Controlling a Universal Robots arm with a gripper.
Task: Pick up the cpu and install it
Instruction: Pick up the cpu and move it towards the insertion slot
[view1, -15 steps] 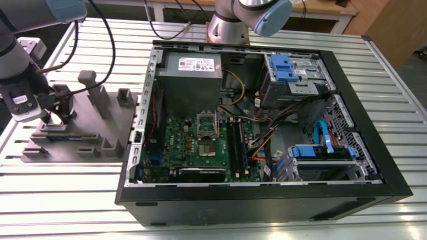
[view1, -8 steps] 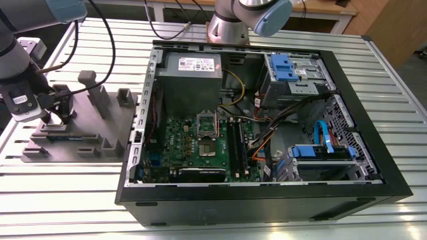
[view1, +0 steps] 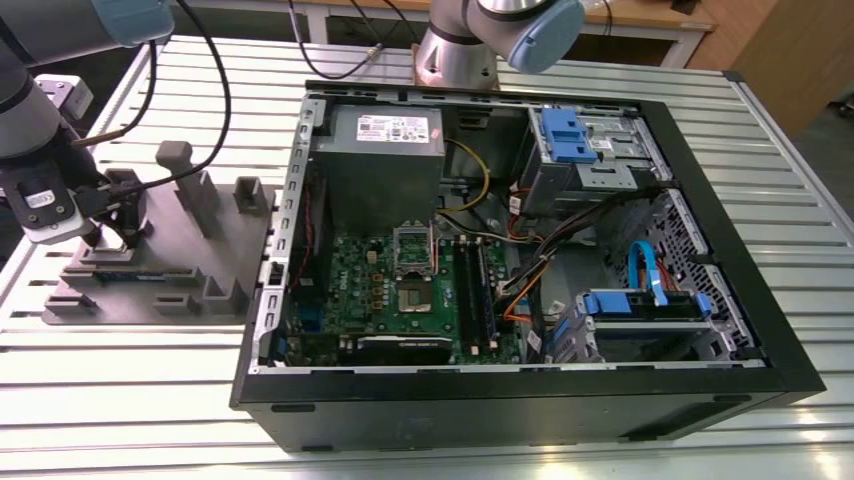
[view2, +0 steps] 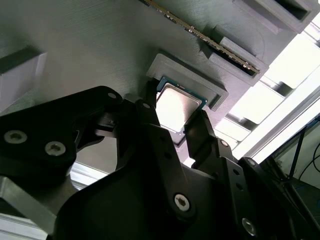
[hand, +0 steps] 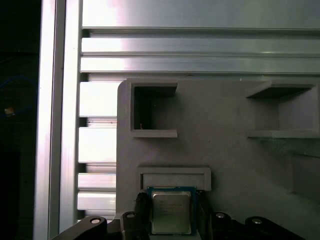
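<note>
Here, the gripper (view2: 175, 124) has its two black fingers (view2: 150, 117) closed against opposite edges of the cpu (view2: 176, 104), so the chip is pinched between them. The cpu lies flat with its shiny metal top facing up, green board edge showing around it. It sits in a shallow raised pocket (view2: 192, 80) of the grey holder block (view2: 90, 50). In the first wrist view the cpu (hand: 171, 212) lies just beside the pocket's low wall (hand: 173, 178).

Further out on the same block, a long thin memory stick (view2: 210, 42) stands on edge in a narrow slot near the cpu pocket. The first wrist view also shows two deeper rectangular pockets in the block, one (hand: 150, 110) near its corner and one (hand: 280, 112) further along.

In the exterior view the gripper (view1: 114, 235) is low over the holder block (view1: 227, 260), which rests on the slatted metal table (view1: 134, 400) at the exterior view's left. Just beside the block, toward the exterior view's right, lies the open black computer case (view1: 534, 385). Inside it are the green motherboard (view1: 380, 275) with its cpu socket (view1: 414, 295), a grey power supply box (view1: 380, 135), two drive cages with blue parts (view1: 574, 135) (view1: 647, 300), and loose cables (view1: 534, 270).
</note>
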